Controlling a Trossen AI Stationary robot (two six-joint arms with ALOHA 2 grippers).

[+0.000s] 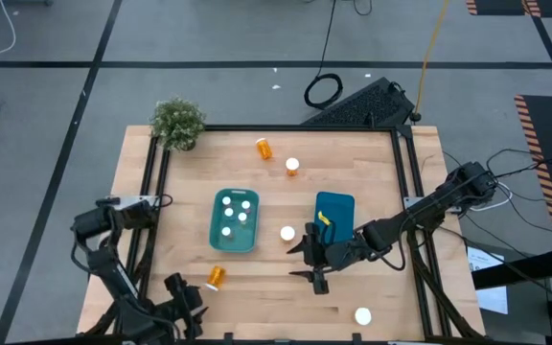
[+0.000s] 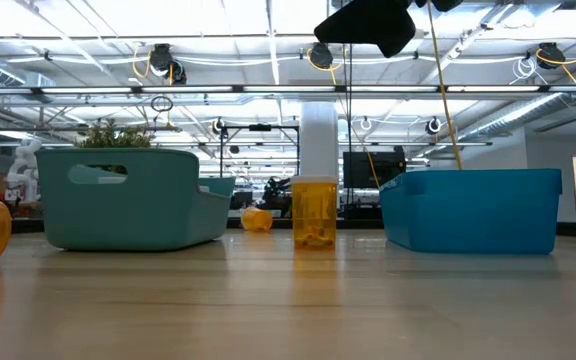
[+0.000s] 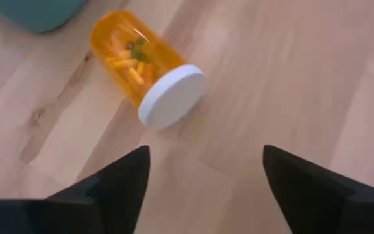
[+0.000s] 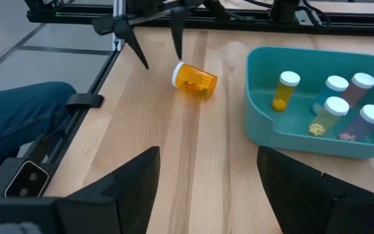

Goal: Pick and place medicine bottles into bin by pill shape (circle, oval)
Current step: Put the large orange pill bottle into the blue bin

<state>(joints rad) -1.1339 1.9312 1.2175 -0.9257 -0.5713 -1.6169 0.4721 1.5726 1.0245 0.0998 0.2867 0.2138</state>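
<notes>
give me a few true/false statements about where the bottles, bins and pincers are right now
1. The teal bin holds five bottles. True.
2. The left pincer is shut on a bottle. False: it is open, with the tipped orange bottle lying on the table just ahead of it.
3. The plant stands at a table corner. True.
4. The right pincer carries a bottle. False: it is open and empty, hanging beside the blue bin.
5. Every bottle on the table stands upright. False: the orange bottle by the left pincer lies on its side.
</notes>
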